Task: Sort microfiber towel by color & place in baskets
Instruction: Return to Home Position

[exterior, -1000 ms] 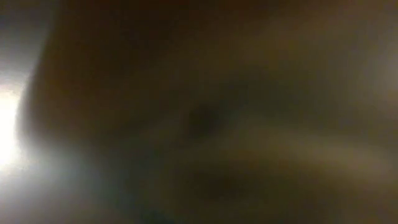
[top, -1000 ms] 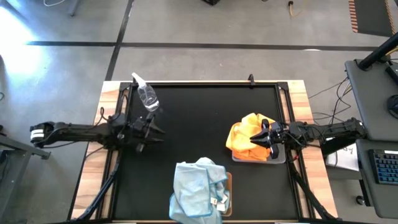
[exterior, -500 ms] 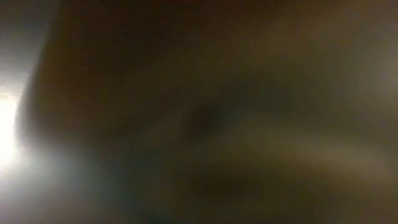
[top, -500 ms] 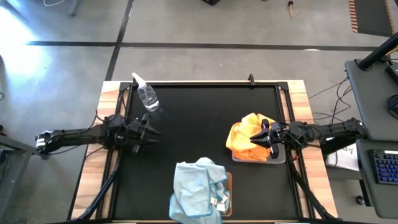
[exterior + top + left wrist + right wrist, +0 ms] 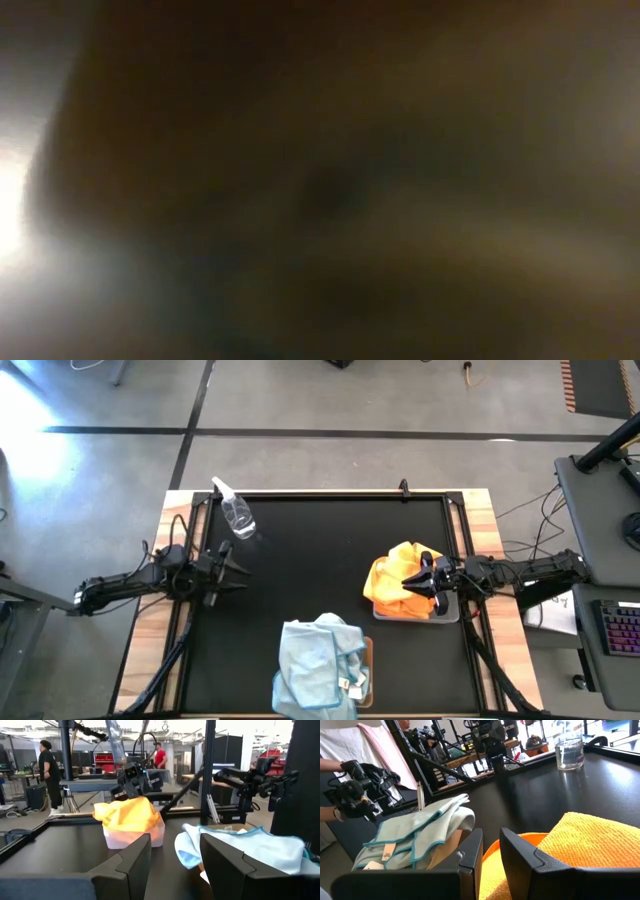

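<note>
High view: we see the left gripper at the table's left edge, fingers apart, holding nothing. The blue towels lie to its right and nearer, well apart, heaped over the tan basket. The heap's long axis runs near to far. The right gripper hangs right over the orange towels in the grey basket, so we judge that arm has to lift clear. The spray bottle stands just beyond the left gripper.

Low view: blocked, nothing usable.

Left wrist view: fingers part open and empty, with both heaps well ahead.

Right wrist view: fingers a narrow gap apart, nothing clamped that we can see, orange towels directly under them. The white tag on a blue towel is too small to read. No brands or other legible writing in any view.
</note>
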